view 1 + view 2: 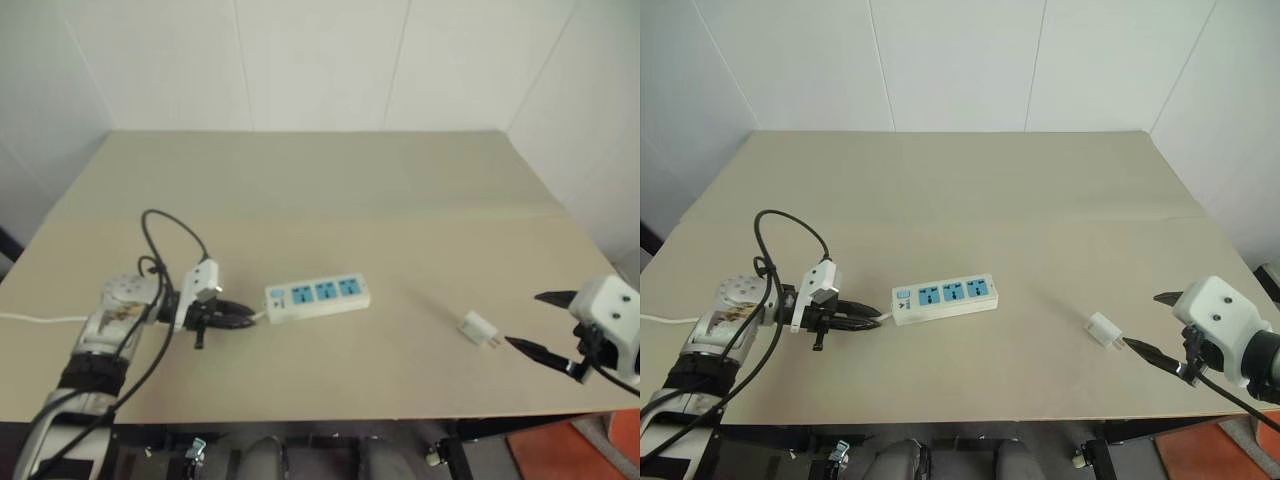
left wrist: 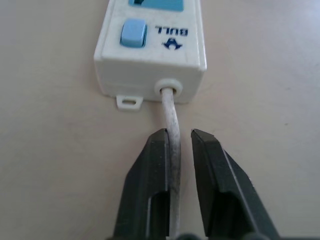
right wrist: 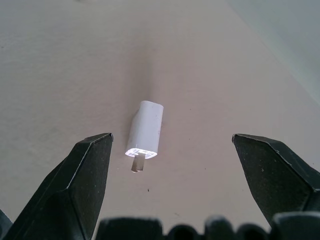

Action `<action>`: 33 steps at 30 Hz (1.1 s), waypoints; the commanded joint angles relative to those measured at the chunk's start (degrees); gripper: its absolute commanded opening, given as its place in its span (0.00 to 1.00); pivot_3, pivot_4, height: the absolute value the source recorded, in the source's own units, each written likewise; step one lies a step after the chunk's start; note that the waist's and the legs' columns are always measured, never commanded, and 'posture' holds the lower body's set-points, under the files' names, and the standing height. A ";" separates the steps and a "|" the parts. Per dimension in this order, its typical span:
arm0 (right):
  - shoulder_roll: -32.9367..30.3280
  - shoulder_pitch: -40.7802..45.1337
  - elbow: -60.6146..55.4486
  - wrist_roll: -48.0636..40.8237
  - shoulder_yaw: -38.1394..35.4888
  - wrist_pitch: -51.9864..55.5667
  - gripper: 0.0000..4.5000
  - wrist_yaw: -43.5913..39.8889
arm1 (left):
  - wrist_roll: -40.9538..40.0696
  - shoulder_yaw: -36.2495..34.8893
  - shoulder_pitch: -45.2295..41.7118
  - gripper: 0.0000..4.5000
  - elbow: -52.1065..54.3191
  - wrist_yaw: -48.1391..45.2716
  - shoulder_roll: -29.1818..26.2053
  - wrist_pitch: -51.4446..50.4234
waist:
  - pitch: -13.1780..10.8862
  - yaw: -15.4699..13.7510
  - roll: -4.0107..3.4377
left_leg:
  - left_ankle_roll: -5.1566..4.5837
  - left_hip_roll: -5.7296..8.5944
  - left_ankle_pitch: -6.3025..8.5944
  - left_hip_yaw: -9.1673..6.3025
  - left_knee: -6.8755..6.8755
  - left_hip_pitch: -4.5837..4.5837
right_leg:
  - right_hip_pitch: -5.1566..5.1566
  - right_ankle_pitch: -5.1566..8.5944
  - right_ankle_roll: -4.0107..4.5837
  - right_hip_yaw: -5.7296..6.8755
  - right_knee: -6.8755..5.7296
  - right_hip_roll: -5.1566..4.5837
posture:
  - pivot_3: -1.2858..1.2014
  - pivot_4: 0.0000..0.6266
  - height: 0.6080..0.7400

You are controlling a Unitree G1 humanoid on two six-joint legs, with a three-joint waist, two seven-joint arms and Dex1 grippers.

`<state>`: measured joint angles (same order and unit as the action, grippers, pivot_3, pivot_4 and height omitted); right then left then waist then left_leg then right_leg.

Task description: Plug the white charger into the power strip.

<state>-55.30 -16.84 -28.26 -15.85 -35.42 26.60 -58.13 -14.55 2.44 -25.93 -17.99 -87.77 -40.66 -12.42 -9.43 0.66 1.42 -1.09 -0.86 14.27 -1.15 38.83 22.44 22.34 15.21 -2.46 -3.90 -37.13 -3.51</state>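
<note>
Left gripper (image 2: 179, 140) straddles the power strip's cord (image 2: 171, 112), fingers slightly apart; can't tell if they pinch it. Power strip (image 1: 318, 296) lies mid-table, switch end toward that gripper. Right gripper (image 3: 170, 145) gapes wide, holding nothing, white charger (image 3: 145, 130) flat on the table (image 1: 320, 190) just ahead, prongs toward it.

- One power strip (image 1: 317, 298) lies on the table (image 1: 330, 190), nearer the front edge and left of the middle
- Three blue socket faces on it, plus one blue switch (image 2: 133, 34)
- One white charger (image 1: 478, 328) near the front right corner
- One cord (image 2: 172, 135)
</note>
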 commanded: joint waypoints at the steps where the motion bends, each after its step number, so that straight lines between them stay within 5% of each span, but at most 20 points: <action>1: -0.61 0.82 0.15 0.34 -0.46 -1.43 1.00 0.48 | -4.67 -2.82 1.18 0.47 4.61 -1.86 -2.26 -1.22 | 0.00 0.03 0.00 | 0.00 0.00 0.00 0.00 0.00 0.01 | 0.01 0.00 0.00 0.00 0.00 0.00 | 0.52 0.24 1.00; 9: -0.06 0.31 -0.43 0.88 -0.44 -1.65 1.00 0.78 | -8.50 -6.55 -2.15 0.99 -1.96 -2.22 -0.01 5.84 | 0.00 -0.04 0.00 | 0.00 0.00 0.00 0.02 0.00 -0.07 | -0.04 -0.01 0.02 -0.01 -0.01 0.01 | 0.52 0.24 1.00; 17: 1.76 1.53 -2.48 0.37 1.44 -0.28 1.00 3.26 | -7.08 -7.16 -4.01 0.99 -12.12 2.55 12.00 23.53 | -0.01 -0.11 0.02 | 0.00 0.04 0.00 0.24 0.02 -0.02 | -0.04 -0.02 0.03 -0.02 0.02 -0.01 | 0.52 0.24 1.00; 33: 2.02 2.12 -3.43 1.00 3.61 -0.79 1.00 5.32 | -3.47 -5.25 -6.66 0.99 -29.65 -0.77 14.77 39.82 | 0.00 -0.23 0.02 | 0.00 0.04 0.00 0.16 0.02 -0.07 | -0.06 -0.03 0.04 -0.03 0.01 0.02 | 0.52 0.24 1.00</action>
<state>-53.28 -14.98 -30.37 -14.76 -31.63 26.23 -53.44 -18.04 -2.49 -31.74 -46.34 -88.82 -26.71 26.40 -9.44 0.43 1.44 -1.10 -0.81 14.27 -1.00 38.85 22.38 22.27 15.18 -2.42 -3.93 -37.11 -3.49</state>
